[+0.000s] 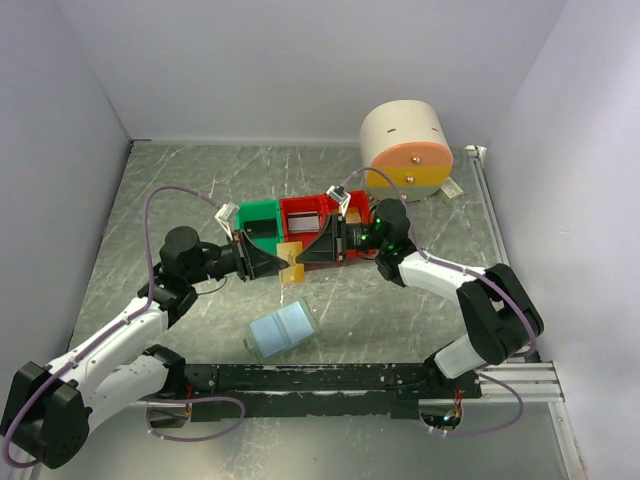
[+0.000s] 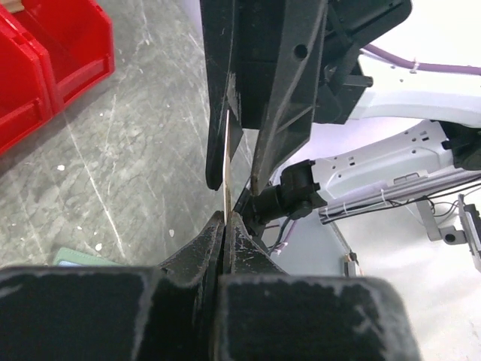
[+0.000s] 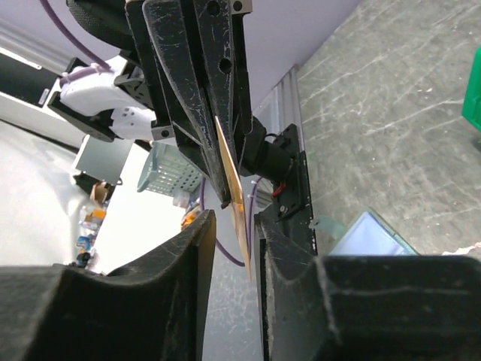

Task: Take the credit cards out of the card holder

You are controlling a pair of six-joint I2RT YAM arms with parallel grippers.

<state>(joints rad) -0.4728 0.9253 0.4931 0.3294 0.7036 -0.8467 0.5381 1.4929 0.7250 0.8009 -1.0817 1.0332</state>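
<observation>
Now left gripper [image 2: 225, 222] clamps thin orange credit card [image 3: 232, 171] edgewise; right gripper [image 3: 233, 219] straddles its free edge, jaws slightly apart.

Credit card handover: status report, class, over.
Left gripper shut on credit card, mid-air. Right gripper straddles it, jaws not clamped. Card holder on table, apart. Nothing in the way.

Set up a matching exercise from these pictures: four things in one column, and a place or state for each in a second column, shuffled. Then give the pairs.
Things:
1. credit card
2. card holder
3. left gripper
4. right gripper

Place or state:
A. lying on the table, touched by neither gripper
B. shut on the card
C. up in the air between the two grippers
D. jaws apart, one on either side of the card

Pairs: 1-C, 2-A, 3-B, 4-D
</observation>
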